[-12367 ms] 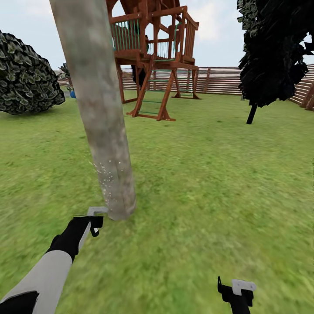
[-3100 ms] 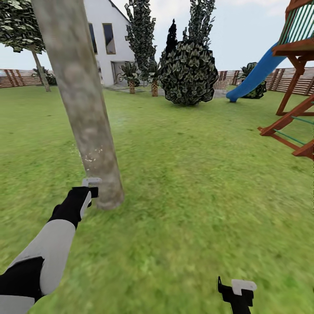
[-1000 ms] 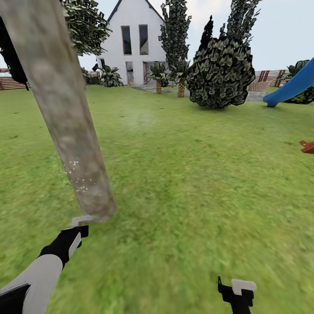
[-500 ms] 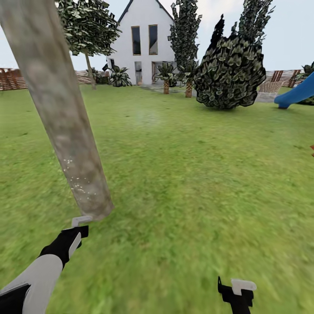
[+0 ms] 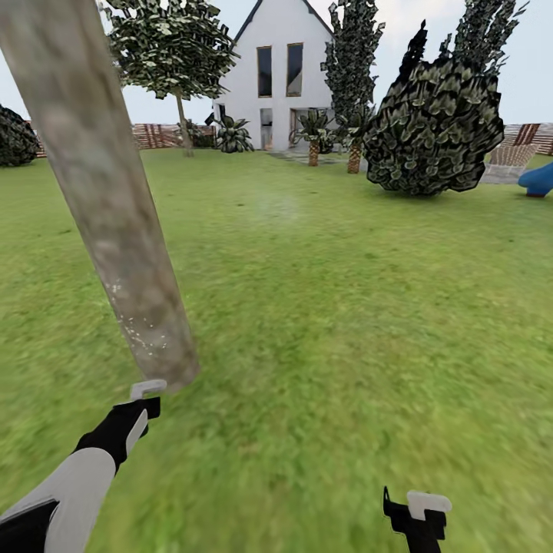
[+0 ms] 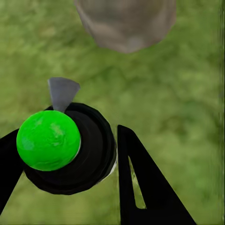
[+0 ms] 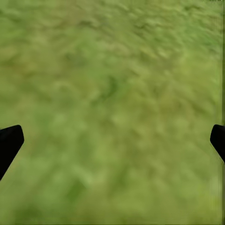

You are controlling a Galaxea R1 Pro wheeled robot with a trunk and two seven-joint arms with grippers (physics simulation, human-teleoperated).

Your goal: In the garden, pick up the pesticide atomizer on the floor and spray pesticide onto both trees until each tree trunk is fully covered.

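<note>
A thick, pale grey-brown tree trunk (image 5: 115, 223) leans across the left of the head view. Tiny whitish pesticide specks (image 5: 127, 311) dot its lower part. Just in front of the trunk's base, my left gripper (image 5: 144, 399) is shut on the pesticide atomizer (image 6: 70, 150), a black round body with a bright green knob (image 6: 47, 139) and a grey nozzle (image 6: 62, 91) aimed at the trunk base (image 6: 124, 23). My right gripper (image 5: 418, 511) hangs low over the grass and stands open, its fingertips (image 7: 9, 145) at the picture's edges with nothing between them.
A second pale-trunked tree (image 5: 183, 115) with grey-green foliage stands far back on the lawn by the slat fence (image 5: 157, 134). A white house (image 5: 280, 84), a big round bush (image 5: 434, 127), small palms (image 5: 313, 130) and a blue slide end (image 5: 538, 178) lie beyond.
The whole view has shifted, so house and bush sit further right; the camera turned left. My left gripper stays at the trunk's base holding the atomizer. The right arm is unchanged.
</note>
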